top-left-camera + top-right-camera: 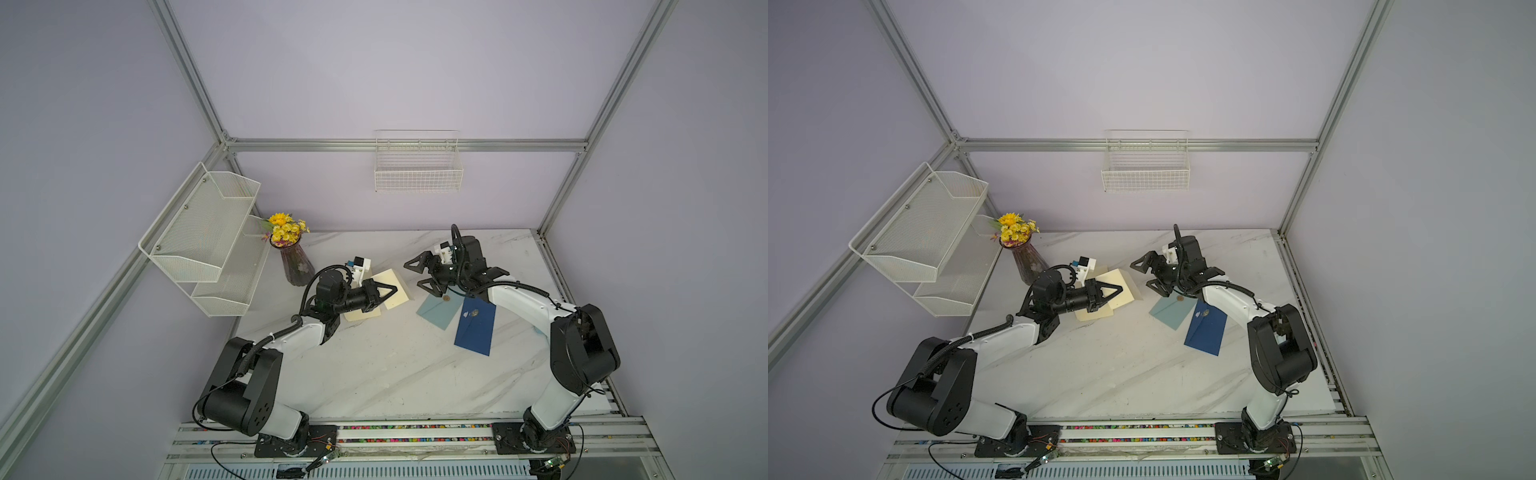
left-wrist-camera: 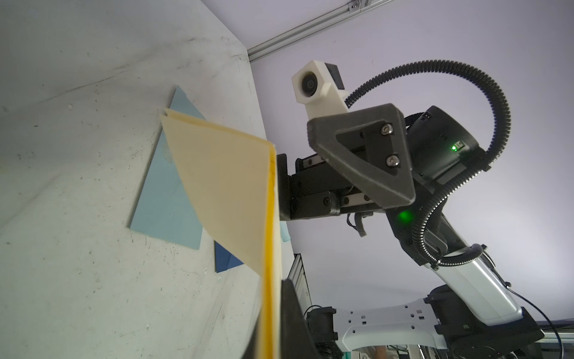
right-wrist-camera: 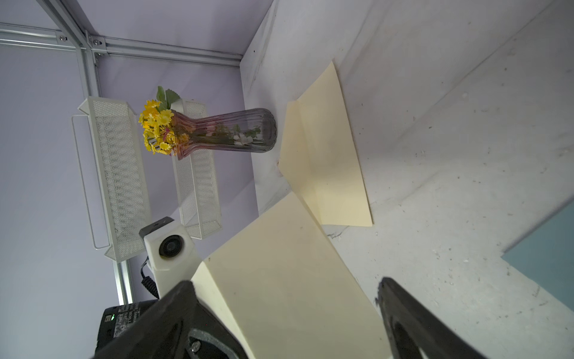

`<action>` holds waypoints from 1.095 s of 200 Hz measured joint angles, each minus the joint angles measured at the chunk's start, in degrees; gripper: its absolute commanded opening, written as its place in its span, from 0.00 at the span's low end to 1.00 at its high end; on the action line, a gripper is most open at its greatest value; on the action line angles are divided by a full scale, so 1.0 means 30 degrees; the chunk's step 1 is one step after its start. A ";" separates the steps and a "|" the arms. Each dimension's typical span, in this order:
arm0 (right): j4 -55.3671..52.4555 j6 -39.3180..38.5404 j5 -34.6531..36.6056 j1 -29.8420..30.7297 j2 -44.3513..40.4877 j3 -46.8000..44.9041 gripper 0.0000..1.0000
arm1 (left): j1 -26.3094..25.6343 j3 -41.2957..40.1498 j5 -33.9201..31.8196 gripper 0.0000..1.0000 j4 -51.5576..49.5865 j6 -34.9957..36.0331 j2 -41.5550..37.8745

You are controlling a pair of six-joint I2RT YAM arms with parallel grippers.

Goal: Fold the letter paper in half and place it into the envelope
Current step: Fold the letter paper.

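Cream folded letter paper [image 2: 223,192] is pinched tight in left fingers [image 2: 293,317], held off the bench [image 1: 395,365] facing wide-open empty right fingers [image 3: 400,307] by the light-blue envelope [image 1: 440,309], presumably for handoff or insertion.

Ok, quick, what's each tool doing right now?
Left tool: closed, holding the folded cream letter paper.
Right tool: open, holding nothing.
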 measured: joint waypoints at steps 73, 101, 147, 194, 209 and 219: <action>0.0423 0.0015 -0.0729 0.1683 0.0954 0.0000 0.90 | -0.0007 0.0015 0.0874 0.00 -0.0364 0.0452 0.0889; 0.0648 0.0051 -0.0852 0.2120 0.1443 0.0000 0.82 | -0.0007 0.0007 0.1166 0.00 0.0080 0.0321 0.1311; 0.1078 0.0328 -0.0984 0.2244 0.1734 0.0007 0.63 | -0.0007 -0.0051 0.1479 0.00 0.1078 -0.0233 0.1698; 0.1763 0.0670 -0.1013 0.2244 0.1821 0.0015 0.48 | -0.0007 -0.0386 0.1836 0.08 0.1647 -0.0539 0.1719; 0.1821 0.0801 -0.1013 0.2244 0.1843 0.0015 0.41 | -0.0007 -0.0685 0.1945 0.18 0.1705 -0.0568 0.1719; 0.1887 0.0889 -0.1005 0.2244 0.1858 0.0015 0.34 | -0.0007 -0.0889 0.2055 0.24 0.1683 -0.0612 0.1719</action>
